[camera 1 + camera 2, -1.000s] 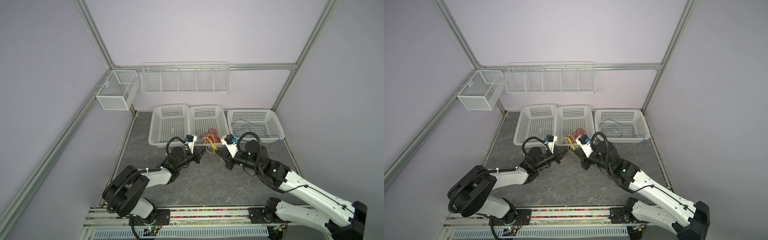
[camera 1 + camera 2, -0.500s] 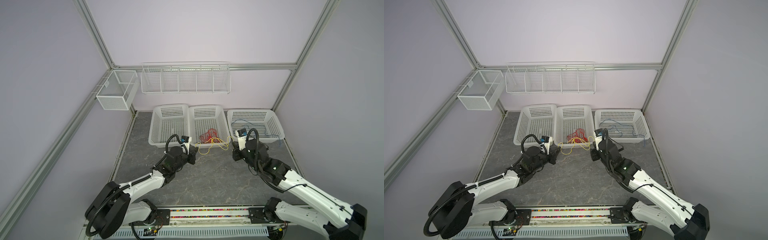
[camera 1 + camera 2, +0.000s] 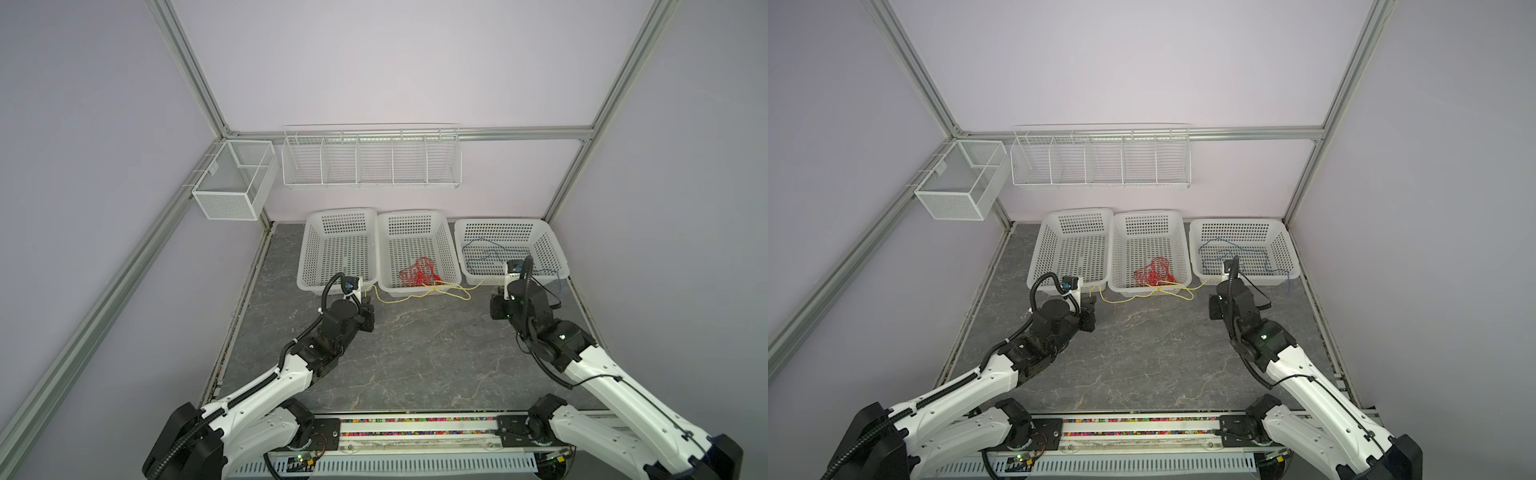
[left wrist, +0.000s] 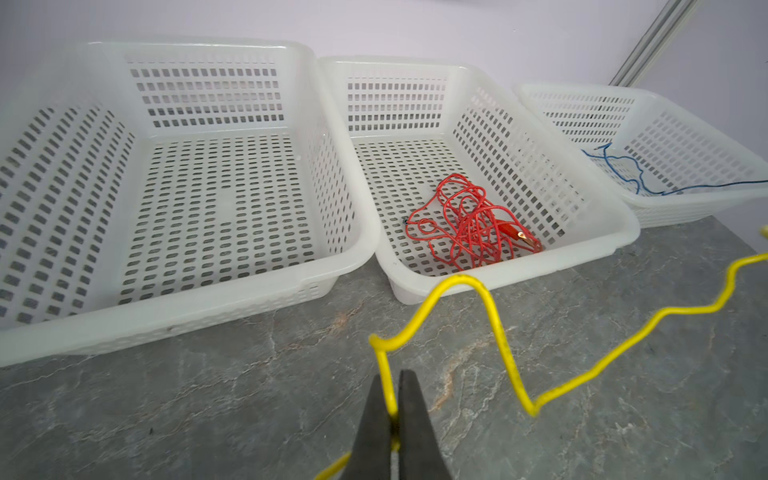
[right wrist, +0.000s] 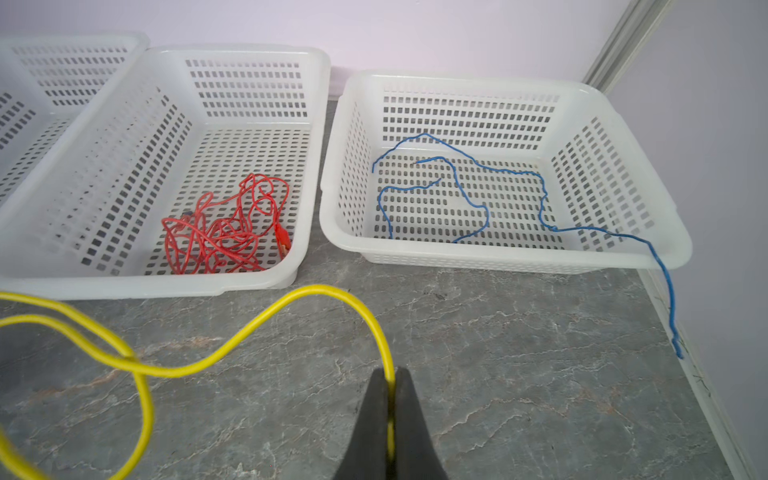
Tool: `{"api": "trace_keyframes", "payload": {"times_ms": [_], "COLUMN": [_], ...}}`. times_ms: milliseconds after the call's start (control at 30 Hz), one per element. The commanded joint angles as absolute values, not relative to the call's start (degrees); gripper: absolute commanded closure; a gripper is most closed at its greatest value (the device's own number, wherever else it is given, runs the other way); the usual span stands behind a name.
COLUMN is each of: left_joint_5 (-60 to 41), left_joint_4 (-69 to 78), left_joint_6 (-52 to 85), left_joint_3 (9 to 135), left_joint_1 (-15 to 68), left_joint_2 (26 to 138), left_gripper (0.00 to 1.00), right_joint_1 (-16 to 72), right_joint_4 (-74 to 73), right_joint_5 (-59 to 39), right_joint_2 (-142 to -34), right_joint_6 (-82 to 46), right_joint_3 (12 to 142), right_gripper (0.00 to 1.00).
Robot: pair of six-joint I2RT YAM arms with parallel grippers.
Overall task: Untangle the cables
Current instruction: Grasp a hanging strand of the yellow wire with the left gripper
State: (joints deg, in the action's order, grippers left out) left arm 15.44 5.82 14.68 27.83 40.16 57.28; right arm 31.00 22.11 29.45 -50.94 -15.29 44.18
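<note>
the left gripper (image 4: 392, 380) and the right gripper (image 5: 388, 374) were each pinched shut on the yellow cable (image 4: 455, 277), one toward each end, with the arms spread well apart in front of the baskets. that spread looked meant to draw the wire out over the surface (image 3: 415, 353) and open up its kinks. it ran slack and wavy between them, with a loop in its middle just beside the front rim of the middle basket (image 3: 411, 214). whether that loop was caught on anything in the basket could not be told.

the middle basket held the red cable (image 3: 419, 272), a tight bundle near its front wall. the right basket (image 3: 498, 221) held the blue cable (image 5: 590, 230), spread loosely over its floor, with one end trailing over the front corner down to the surface by the wall. the left basket (image 3: 340, 212) was empty, probably kept for the yellow one, so the sorting seemed about two thirds done.
</note>
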Motion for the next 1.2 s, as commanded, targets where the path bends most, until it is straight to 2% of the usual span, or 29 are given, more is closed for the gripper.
{"api": "trace_keyframes", "payload": {"times_ms": [0,233,467,933,1167], "left_joint_5": [21.07,12.35,8.04,7.42,7.77], "left_joint_4": [1.41,4.35,7.47,8.67,10.21], "left_joint_6": [12.36,8.61,8.89,9.73,10.47], "left_joint_3": [27.33,28.38,28.97,28.82,27.80], "left_joint_1": [39.73,39.73,39.73,39.73,39.73], "left_joint_2": [56.37,59.69,62.96,64.17,63.02], "left_gripper": [1.00,1.00,1.00,1.00,1.00], "right_joint_1": [29.52,32.33,37.65,40.30,43.67], "right_joint_4": [22.28,11.18,4.89,-10.40,-3.50], "right_joint_5": [30.02,2.23,-3.31,-21.21,-28.37], "right_joint_2": [-49.15,-49.08,-54.63,-66.58,-73.10], "right_joint_6": [-15.78,-8.43,-6.98,-12.37,-7.92], "right_joint_3": [42.82,41.00,44.48,53.22,59.37], "right_gripper": [0.94,0.94,0.94,0.94,0.94]}}
